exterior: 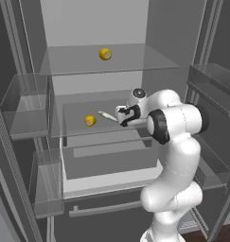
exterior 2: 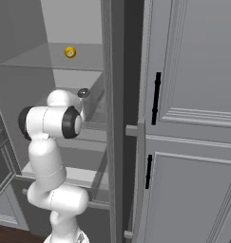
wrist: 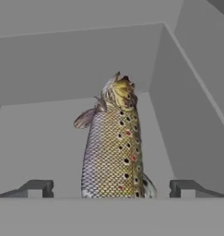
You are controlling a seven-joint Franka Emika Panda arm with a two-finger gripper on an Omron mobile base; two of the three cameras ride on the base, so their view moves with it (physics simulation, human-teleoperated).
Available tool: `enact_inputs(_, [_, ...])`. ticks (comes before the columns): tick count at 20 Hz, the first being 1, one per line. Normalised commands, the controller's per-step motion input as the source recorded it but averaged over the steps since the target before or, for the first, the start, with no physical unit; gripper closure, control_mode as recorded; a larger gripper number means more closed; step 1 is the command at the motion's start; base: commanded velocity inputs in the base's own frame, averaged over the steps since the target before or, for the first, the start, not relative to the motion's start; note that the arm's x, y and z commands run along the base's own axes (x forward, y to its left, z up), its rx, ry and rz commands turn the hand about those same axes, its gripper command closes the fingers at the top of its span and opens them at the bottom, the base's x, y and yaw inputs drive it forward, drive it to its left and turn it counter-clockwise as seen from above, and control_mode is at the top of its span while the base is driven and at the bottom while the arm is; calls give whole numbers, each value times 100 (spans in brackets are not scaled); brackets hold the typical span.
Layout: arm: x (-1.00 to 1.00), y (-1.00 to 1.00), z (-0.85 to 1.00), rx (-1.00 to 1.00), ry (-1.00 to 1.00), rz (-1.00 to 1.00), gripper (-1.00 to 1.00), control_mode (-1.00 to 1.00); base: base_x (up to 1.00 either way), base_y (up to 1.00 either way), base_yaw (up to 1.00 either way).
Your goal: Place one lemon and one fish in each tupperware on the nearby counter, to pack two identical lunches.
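A speckled silvery-brown fish point(wrist: 114, 147) lies lengthwise on the grey fridge shelf, the middle of its body between my two fingertips point(wrist: 37, 188). My gripper point(wrist: 112, 189) is open around it, with the jaws wide apart and clear of its sides. From the left base view the fish point(exterior: 107, 116) looks slender and pale, just left of my gripper point(exterior: 118, 116). One lemon point(exterior: 90, 120) sits on the same shelf to the fish's left. Another lemon point(exterior: 105, 54) rests on the shelf above, and it is also in the right base view point(exterior 2: 70, 51). The tupperware and the counter are out of view.
I reach into an open fridge with glass shelves point(exterior: 111, 66). A drawer point(exterior: 107, 158) lies below the middle shelf. Door bins stand at the left point(exterior: 26, 108) and right point(exterior: 213, 87). Grey cabinet doors with black handles point(exterior 2: 156, 97) rise right of the fridge's side wall point(exterior 2: 114, 118).
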Motion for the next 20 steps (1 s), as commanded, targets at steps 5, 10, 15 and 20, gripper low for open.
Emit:
enact_inputs(5, [3, 0, -56, 0, 13, -4, 100, -100, 0, 0, 0])
enact_inputs(10, [-46, 0, -15, 0, 4, 0, 100, -100, 0, 0, 0])
enact_inputs(15, [-98, 0, 0, 1, -4, 0, 100, -100, 0, 0, 0])
enact_inputs(20, [-100, 0, 32, 0, -16, 0, 100, -100, 0, 0, 0])
